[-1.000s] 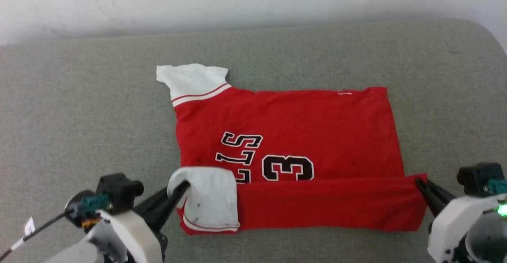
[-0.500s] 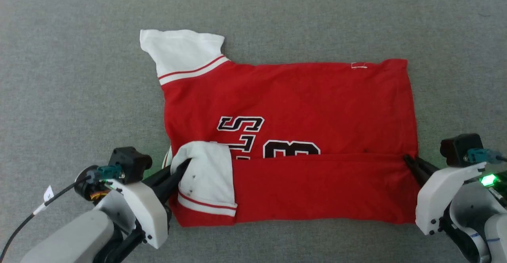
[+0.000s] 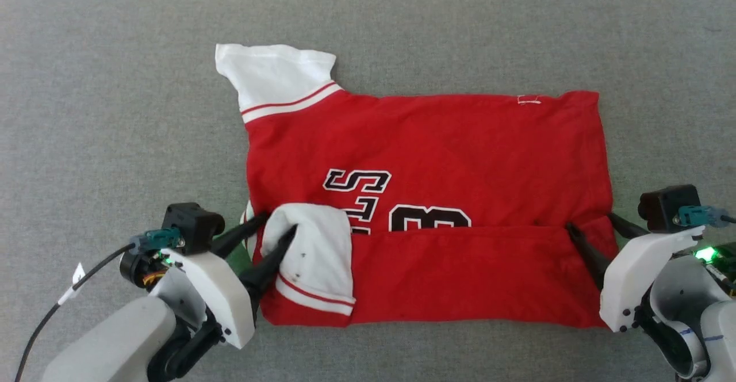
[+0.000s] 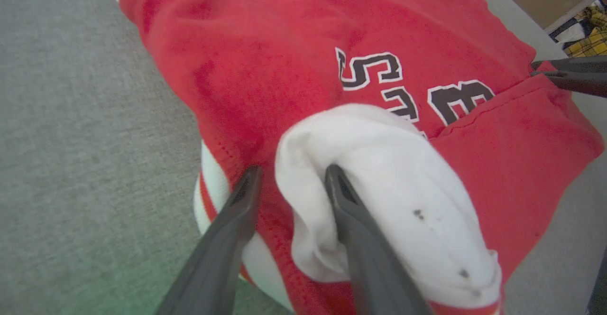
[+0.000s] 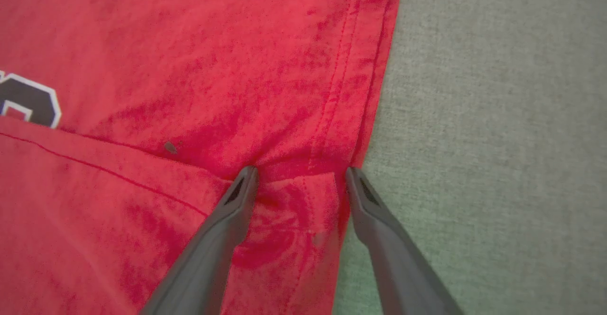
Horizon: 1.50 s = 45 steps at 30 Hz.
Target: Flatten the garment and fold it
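Your left gripper (image 3: 280, 222) and right gripper (image 3: 590, 221) stand spread, unclamped; the folded flap (image 3: 460, 272) of the red white-sleeved shirt (image 3: 437, 140) hides lettering (image 3: 357, 180) beyond "S".

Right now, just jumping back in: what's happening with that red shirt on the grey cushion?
The red basketball-style shirt with white sleeves lies flat on the grey fabric surface. Its near long edge is folded over as a flap, partly covering the black print. The left gripper is open, fingers either side of the folded-in white sleeve's edge. The right gripper is open at the flap's hem corner.
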### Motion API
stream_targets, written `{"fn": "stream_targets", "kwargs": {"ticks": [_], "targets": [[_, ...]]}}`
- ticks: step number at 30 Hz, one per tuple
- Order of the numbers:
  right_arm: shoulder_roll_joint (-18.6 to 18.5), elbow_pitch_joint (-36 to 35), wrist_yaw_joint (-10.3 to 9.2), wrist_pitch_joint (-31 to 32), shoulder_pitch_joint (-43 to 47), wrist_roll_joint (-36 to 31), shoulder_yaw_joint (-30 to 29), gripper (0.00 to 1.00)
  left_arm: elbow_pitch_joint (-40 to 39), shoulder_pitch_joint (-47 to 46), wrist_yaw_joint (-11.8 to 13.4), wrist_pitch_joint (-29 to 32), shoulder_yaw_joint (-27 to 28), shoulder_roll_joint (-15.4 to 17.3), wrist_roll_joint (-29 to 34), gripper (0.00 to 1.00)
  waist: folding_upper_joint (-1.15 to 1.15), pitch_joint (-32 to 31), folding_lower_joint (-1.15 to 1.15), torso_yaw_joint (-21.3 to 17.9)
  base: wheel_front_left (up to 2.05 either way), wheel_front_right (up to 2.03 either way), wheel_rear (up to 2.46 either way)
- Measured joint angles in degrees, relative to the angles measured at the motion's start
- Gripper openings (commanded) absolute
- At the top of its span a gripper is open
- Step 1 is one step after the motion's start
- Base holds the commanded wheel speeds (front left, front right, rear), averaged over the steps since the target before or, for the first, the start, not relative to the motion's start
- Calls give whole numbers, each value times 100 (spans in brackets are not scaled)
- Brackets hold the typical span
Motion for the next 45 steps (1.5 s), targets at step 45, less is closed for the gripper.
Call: {"fn": "stream_targets", "kwargs": {"ticks": [45], "targets": [[1381, -719, 0, -3300, 1975, -1460, -1625, 100, -1724, 3841, 555, 255, 3516, -2205, 3325, 100, 0, -1406, 0, 196, 0, 0, 0]]}}
